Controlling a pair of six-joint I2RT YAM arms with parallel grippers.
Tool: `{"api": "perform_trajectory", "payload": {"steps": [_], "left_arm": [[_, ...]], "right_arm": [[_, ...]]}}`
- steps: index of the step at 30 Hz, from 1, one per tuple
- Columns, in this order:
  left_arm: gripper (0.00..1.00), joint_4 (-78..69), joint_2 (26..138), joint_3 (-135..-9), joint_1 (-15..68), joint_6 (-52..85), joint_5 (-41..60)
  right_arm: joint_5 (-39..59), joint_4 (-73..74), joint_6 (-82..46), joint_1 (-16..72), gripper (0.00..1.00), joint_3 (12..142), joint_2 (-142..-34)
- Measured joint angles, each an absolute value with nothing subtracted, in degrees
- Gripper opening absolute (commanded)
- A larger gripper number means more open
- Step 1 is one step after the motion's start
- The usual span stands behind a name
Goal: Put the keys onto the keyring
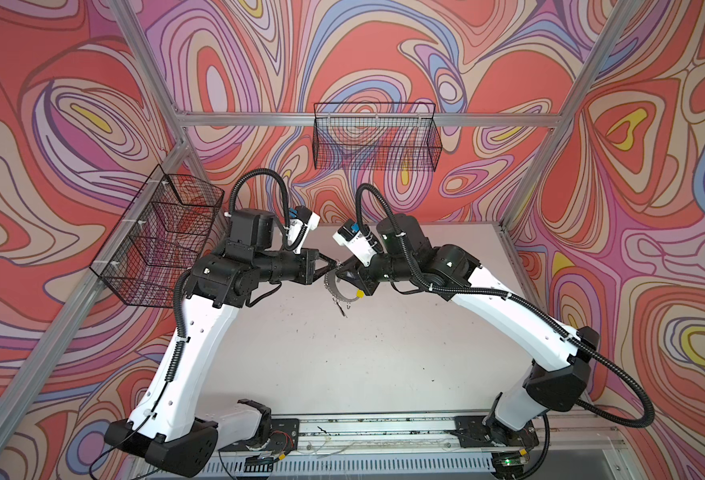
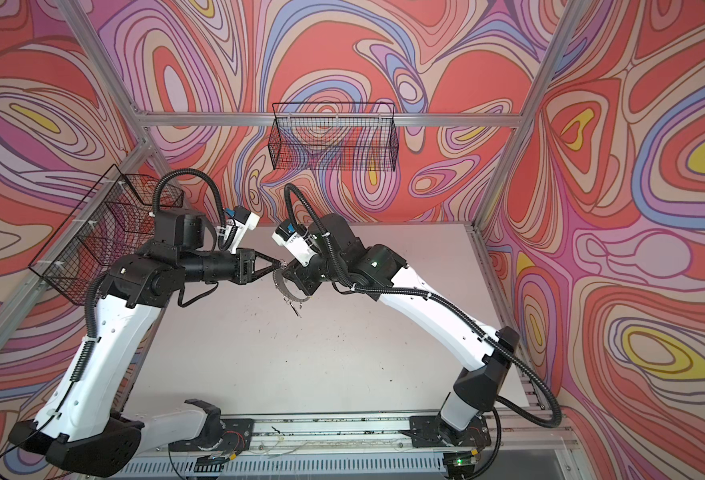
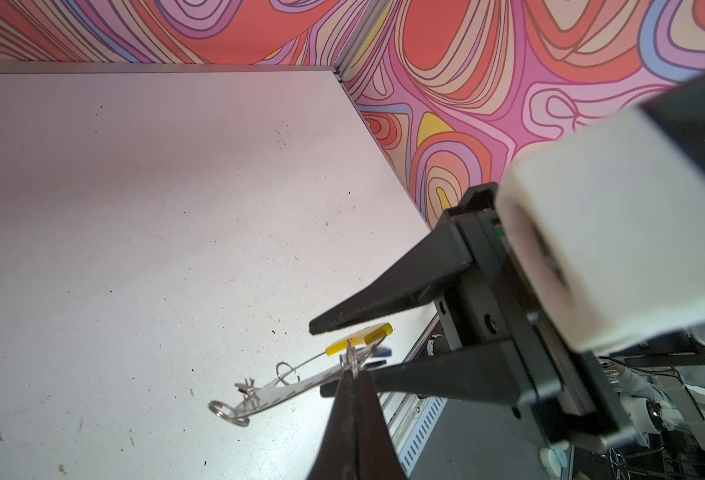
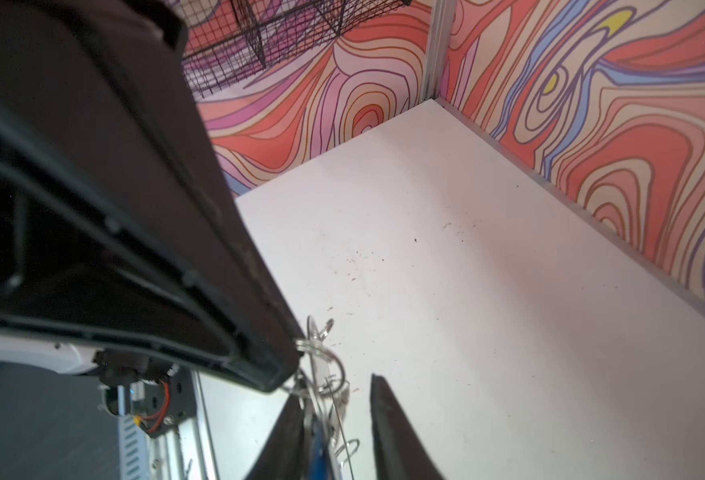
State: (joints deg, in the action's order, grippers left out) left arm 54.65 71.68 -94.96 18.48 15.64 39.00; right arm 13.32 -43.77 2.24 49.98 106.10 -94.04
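The keyring (image 1: 330, 289) (image 2: 278, 286), a thin grey perforated hoop with a yellow segment (image 3: 359, 338), hangs above the table. My left gripper (image 1: 334, 263) (image 2: 279, 262) (image 3: 352, 376) is shut on its upper edge, with a small silver ring at the fingertips. My right gripper (image 1: 347, 272) (image 2: 290, 272) (image 4: 336, 384) faces it with its jaws apart around the hoop. A key's blue tag (image 4: 319, 453) (image 3: 384, 352) lies against one right finger (image 4: 288, 432); the other finger (image 4: 392, 432) stands clear. Small wire rings (image 3: 288, 374) dangle from the hoop. No black tag is clearly visible.
The white table (image 1: 342, 365) lies below both grippers. A black wire basket (image 1: 375, 137) hangs on the back wall and another (image 1: 155, 237) on the left wall. The arms' base rail (image 1: 363, 428) runs along the front edge.
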Motion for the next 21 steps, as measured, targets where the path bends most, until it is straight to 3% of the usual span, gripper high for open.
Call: {"api": "perform_trajectory", "payload": {"steps": [4, 8, 15, 21], "left_arm": [[0.00, 54.7, 71.7, -95.1, 18.4, 15.6, 38.7], [0.00, 54.9, 71.9, -95.7, 18.4, 15.6, 38.6], [0.40, 52.8, 71.0, -95.2, 18.4, 17.1, 38.0], [0.42, 43.0, 64.2, -86.5, 18.4, 23.6, 36.8]], "right_arm": [[13.5, -43.0, 2.3, 50.5, 0.00, 105.4, -93.8], [13.3, -42.3, 2.4, 50.5, 0.00, 105.0, -93.4], [11.3, -41.8, 1.1, 50.3, 0.00, 104.3, -93.0], [9.6, -39.8, -2.2, 50.2, 0.00, 100.7, -92.0]]}}
